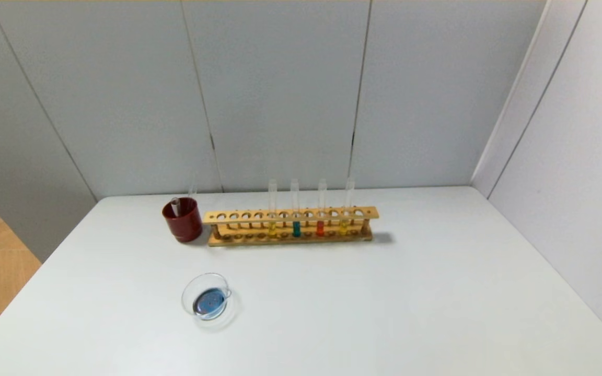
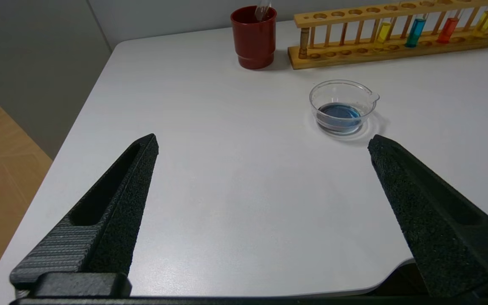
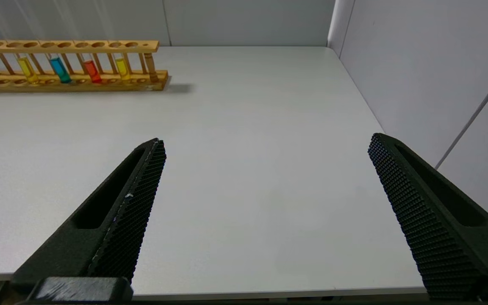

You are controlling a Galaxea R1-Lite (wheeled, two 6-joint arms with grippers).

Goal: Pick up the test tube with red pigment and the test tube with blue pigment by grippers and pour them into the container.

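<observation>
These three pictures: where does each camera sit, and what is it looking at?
Head view: high on the robot, looking down at the table; no arms show.
Left wrist view: behind the open left tool, facing the glass dish.
Right wrist view: behind the open right tool, facing bare table.
All share the wooden rack.

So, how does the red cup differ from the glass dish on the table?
The dark red cup is opaque and tall; the glass dish is clear, low and wider, with a pouring lip. The cup holds a clear, empty-looking tube leaning inside it; the dish holds a shallow pool of blue liquid. The cup stands just beside the end of the wooden rack; the dish sits apart, nearer the robot. Both are round, upright and on the white table.
</observation>
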